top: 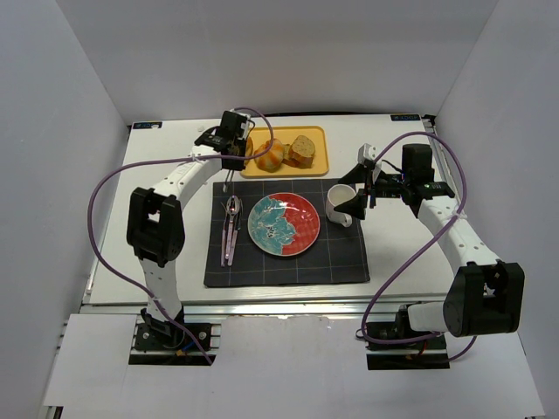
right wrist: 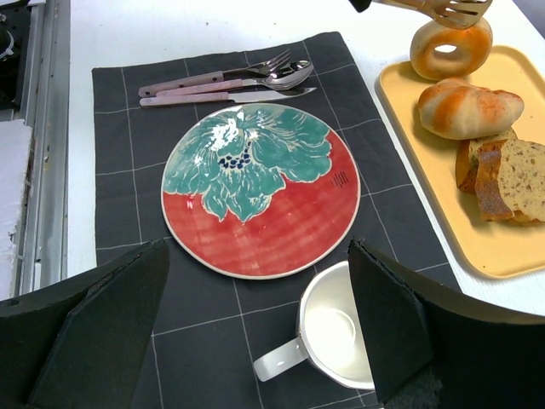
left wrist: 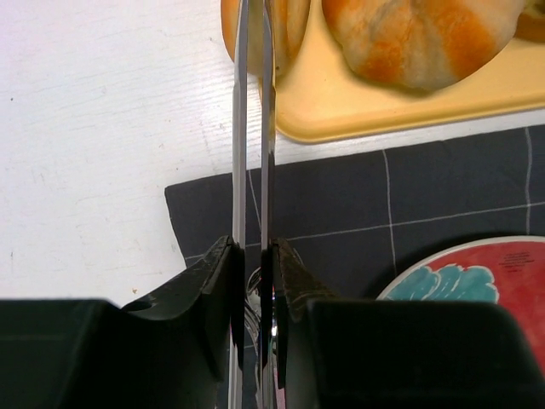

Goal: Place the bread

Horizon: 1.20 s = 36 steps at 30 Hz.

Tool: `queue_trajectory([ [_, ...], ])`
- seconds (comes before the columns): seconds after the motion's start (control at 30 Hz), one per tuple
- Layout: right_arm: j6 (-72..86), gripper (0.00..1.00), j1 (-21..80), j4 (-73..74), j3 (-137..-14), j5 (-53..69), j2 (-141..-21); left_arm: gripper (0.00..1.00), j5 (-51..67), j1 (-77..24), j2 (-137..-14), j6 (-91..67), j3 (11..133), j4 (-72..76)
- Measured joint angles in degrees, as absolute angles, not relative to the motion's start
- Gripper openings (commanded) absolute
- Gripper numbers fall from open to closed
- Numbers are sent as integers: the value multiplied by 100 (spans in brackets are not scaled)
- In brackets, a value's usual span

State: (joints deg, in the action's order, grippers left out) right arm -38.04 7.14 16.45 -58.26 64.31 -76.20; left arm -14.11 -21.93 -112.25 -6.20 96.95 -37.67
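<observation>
My left gripper (top: 231, 150) (left wrist: 253, 251) is shut on metal tongs (left wrist: 253, 128), whose blades reach to the yellow tray (top: 316, 162). In the right wrist view the tong tips (right wrist: 443, 10) pinch a ring-shaped bread (right wrist: 450, 47) standing on edge at the tray's end (right wrist: 400, 94). A round roll (top: 271, 155) (right wrist: 468, 109) and sliced bread (top: 302, 150) (right wrist: 509, 179) lie on the tray. The red and teal plate (top: 284, 224) (right wrist: 260, 189) is bare. My right gripper (top: 358, 202) (right wrist: 258, 256) is open and empty above the white mug (top: 339, 203) (right wrist: 336, 336).
A dark placemat (top: 288, 266) lies under the plate and the mug. A fork, spoon and knife (top: 231, 227) (right wrist: 226, 81) lie on its left side. White walls stand round the table on three sides.
</observation>
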Motion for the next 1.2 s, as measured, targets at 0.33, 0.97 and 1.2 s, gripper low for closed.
queue_trajectory([
  [0.33, -3798, 89, 707, 1647, -5826, 6434, -7618, 1, -1396, -2193, -10820, -882, 9699, -3739],
  [0.97, -3806, 89, 674, 1782, -5830, 6431, -7605, 2, 1588, -2722, -7419, -2263, 6018, -2812],
  [1.2, -3815, 89, 674, 1953, -5841, 6431, -7605, 22, 1979, -2849, -7461, -2622, 5284, -2475],
])
